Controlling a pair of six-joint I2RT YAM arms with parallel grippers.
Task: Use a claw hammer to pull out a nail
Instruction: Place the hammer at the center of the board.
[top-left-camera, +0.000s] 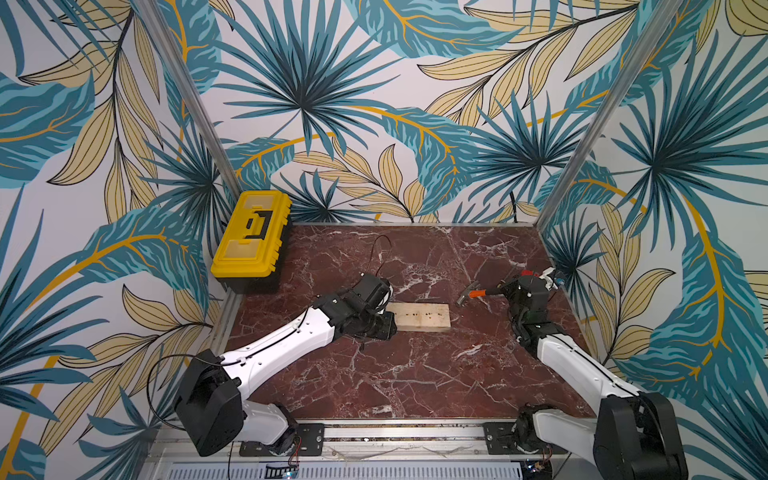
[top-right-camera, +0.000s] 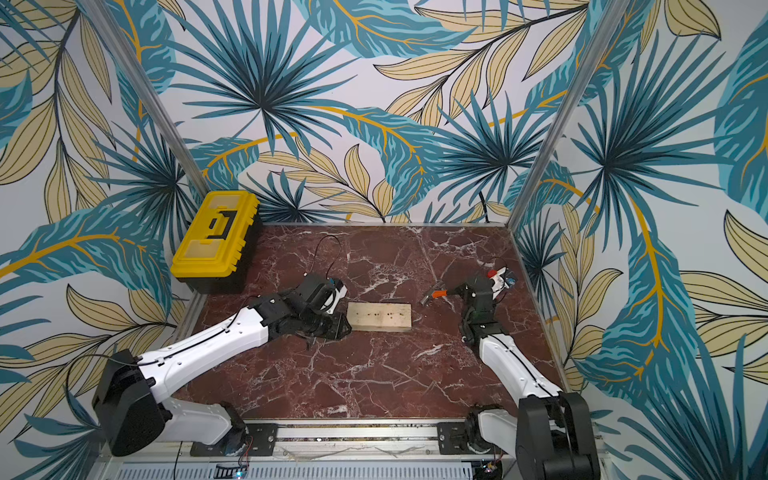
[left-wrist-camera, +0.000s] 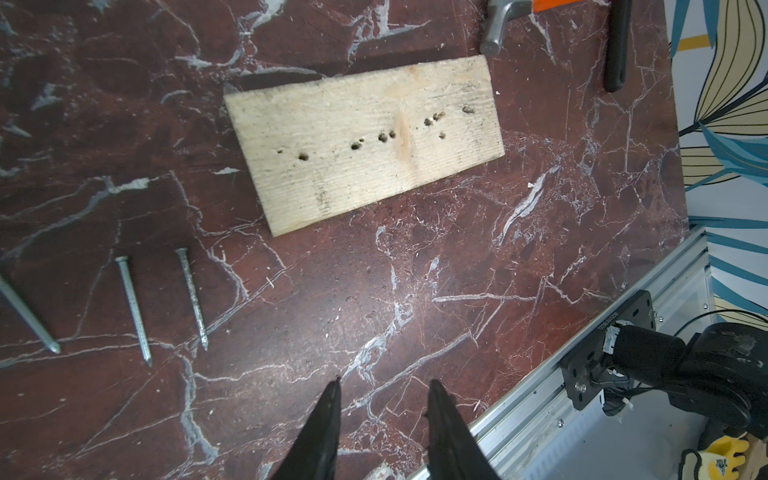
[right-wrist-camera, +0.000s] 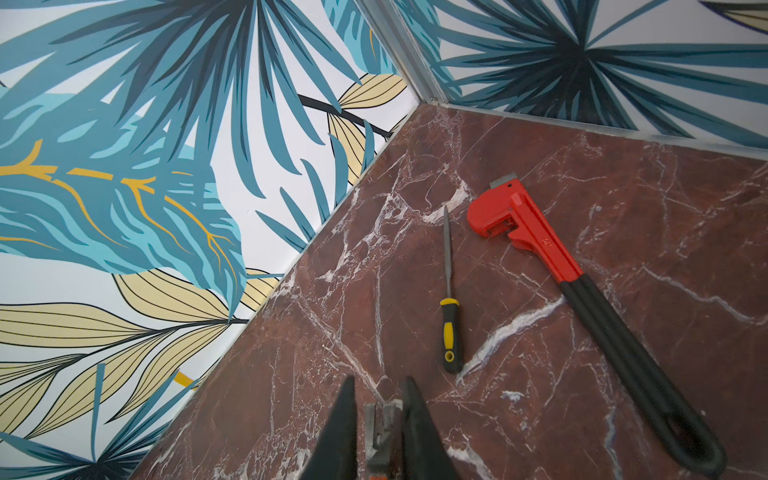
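Showing three nails (left-wrist-camera: 134, 309), one board (left-wrist-camera: 365, 141), one claw hammer (top-left-camera: 478, 294)

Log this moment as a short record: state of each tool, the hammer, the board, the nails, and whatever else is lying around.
left tool: open, empty, over the table
right tool: shut on claw hammer
board: holes only, no nail visible in it
nails: three, loose on table, off the board
other items: red wrench, yellow-handled file, yellow toolbox
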